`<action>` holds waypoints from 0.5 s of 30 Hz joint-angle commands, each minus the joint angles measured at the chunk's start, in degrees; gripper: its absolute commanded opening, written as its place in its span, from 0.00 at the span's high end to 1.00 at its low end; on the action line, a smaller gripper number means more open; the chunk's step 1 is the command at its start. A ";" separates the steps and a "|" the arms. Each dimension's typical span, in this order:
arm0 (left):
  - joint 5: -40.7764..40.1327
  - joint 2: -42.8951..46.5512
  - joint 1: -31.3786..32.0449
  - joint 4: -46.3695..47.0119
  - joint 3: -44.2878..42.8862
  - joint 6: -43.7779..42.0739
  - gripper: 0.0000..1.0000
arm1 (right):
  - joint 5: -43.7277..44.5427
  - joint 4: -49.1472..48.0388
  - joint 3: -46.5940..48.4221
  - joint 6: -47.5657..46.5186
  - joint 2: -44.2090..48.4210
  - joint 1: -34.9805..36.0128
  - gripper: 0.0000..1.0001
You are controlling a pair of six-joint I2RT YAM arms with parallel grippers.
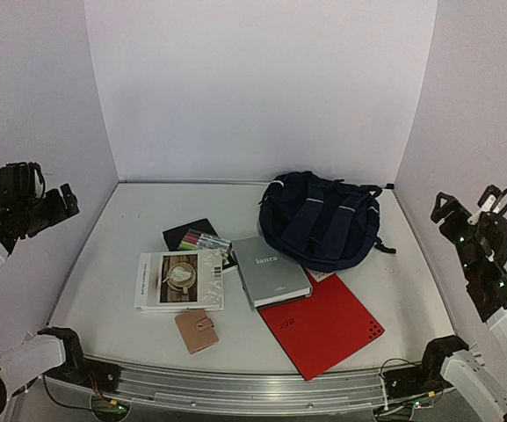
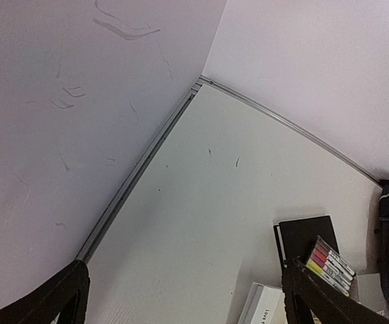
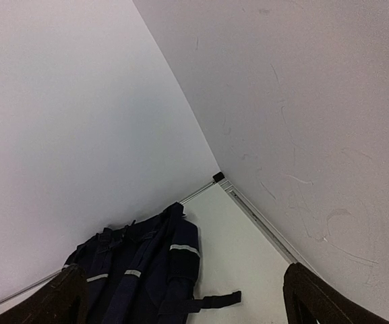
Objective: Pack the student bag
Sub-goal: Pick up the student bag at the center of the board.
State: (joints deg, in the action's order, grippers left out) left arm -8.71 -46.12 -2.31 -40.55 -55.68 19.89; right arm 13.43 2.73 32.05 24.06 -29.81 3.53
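Top view: found the student bag (image 1: 323,220) lying flat on the white table (image 1: 104,264), shoulder straps upward, top handle toward the back wall. Noted a grey book (image 1: 272,270) just in front of the bag's left half, with its near edge overlapping a red folder (image 1: 328,325) that lay in front of the bag. Saw a black case (image 1: 190,234) left of the bag, with a pack of coloured markers (image 1: 206,240) resting on it. Saw a white booklet with a coffee-cup picture (image 1: 179,280) further left and nearer the arm bases. Spotted a small brown wallet (image 1: 198,331) in front of that, the farthest item from the bag. Found the left gripper (image 1: 38,198) raised well to the bag's left and the right gripper (image 1: 474,209) raised to its right, both with fingers spread wide and holding nothing.

Left wrist view: looked down past two dark fingers (image 2: 59,297) set far apart with nothing between them. Caught only a dark strip of the bag at the right edge, with the black case and the markers just left of it. Saw a corner of the white booklet at the bottom.

Right wrist view: again saw fingers (image 3: 322,297) wide apart and empty. Found the bag low and left of centre, near the table's far corner, grey reflective stripes showing, one loose strap trailing toward the side wall.
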 commanded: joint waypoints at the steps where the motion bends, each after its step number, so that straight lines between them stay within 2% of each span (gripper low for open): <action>1: -1.10 -0.52 0.00 -0.21 -0.86 1.48 0.00 | -5.42 -1.93 0.84 -1.38 0.94 0.02 0.02; 6: -2.30 -3.86 -0.01 0.19 -3.30 2.13 0.00 | -10.30 -4.27 2.06 -1.85 -0.76 0.06 0.02; 12: 4.82 -11.92 0.01 4.85 -12.08 1.19 0.00 | -17.78 -2.56 9.14 -1.79 -11.24 0.06 0.02; 15: 9.20 -14.80 -0.06 10.35 -11.41 -0.56 0.00 | -20.98 1.71 13.91 -3.05 -17.81 0.90 0.02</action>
State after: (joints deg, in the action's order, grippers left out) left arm -5.74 -57.98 -2.31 -38.52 -64.39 21.09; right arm -1.02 1.71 39.47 22.89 -40.92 3.53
